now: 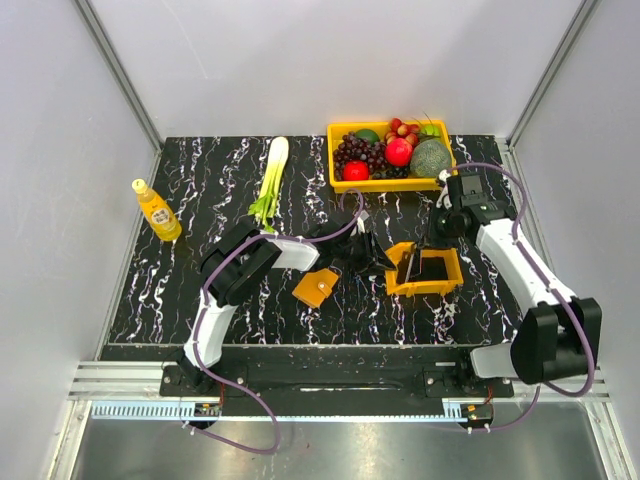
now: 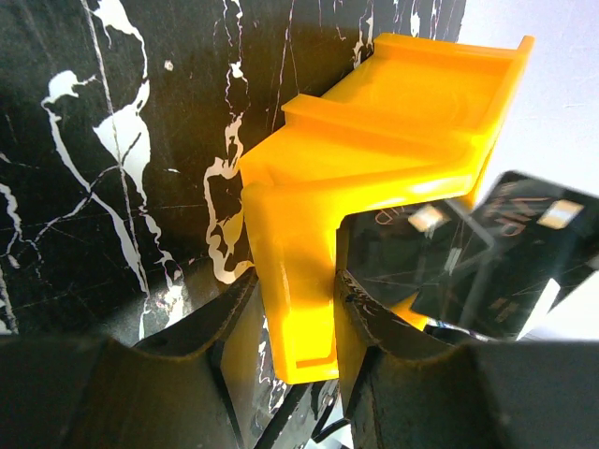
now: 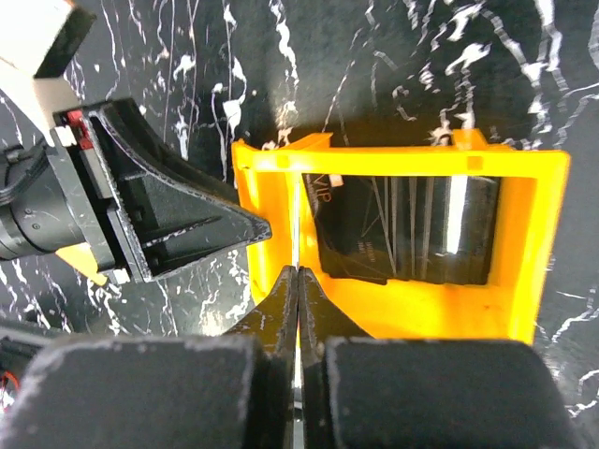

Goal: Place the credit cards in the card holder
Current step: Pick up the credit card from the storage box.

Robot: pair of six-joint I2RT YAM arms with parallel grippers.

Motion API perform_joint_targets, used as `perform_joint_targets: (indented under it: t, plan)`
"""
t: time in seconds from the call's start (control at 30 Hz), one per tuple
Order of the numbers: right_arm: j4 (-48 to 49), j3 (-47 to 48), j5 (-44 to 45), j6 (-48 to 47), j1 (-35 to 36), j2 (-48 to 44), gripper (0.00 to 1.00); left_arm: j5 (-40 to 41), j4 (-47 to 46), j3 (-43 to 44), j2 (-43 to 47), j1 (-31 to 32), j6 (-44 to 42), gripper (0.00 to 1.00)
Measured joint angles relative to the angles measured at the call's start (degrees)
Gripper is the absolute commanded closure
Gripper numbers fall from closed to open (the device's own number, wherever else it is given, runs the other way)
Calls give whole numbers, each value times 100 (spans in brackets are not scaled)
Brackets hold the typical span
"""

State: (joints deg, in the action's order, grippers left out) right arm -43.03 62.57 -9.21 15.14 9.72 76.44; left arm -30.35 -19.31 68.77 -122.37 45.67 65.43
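Note:
A small orange raised-wall tray holds several dark glossy credit cards, seen leaning in the tray. My left gripper is shut on the tray's left wall, one finger on each side. My right gripper is shut on one thin card, seen edge-on and upright just inside that same wall. From above, the right gripper hangs over the tray's left part. The flat orange card holder lies on the table left of the tray, below the left gripper.
A yellow basket of fruit stands at the back, right of centre. A green-white leek lies at the back middle and a yellow bottle stands at the left. The black marbled table ends in white walls.

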Motion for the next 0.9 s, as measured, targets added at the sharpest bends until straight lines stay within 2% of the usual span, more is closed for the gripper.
perform_joint_targets:
  t: [0.2, 0.33, 0.5, 0.7, 0.8, 0.9]
  plan:
    - [-44, -11, -389, -179, 297, 503, 100, 4, 35, 0, 15, 0, -37, 67]
    - [-15, 22, -181, -210, 734, 649, 100, -24, 74, 0, 26, 11, -87, 67]
    - [-151, 46, 339, -177, 833, 411, 100, -13, 122, -2, 52, 22, -129, 67]
    - [-208, 271, 555, -151, 828, -96, 100, 195, 350, -328, 516, -37, -332, 54]
    - [-133, 289, 422, -107, 828, -160, 100, 310, 396, -581, 916, -140, -483, 43]
    - [76, 232, 125, 31, 828, -186, 100, 446, 450, -866, 1436, -245, -660, 39]
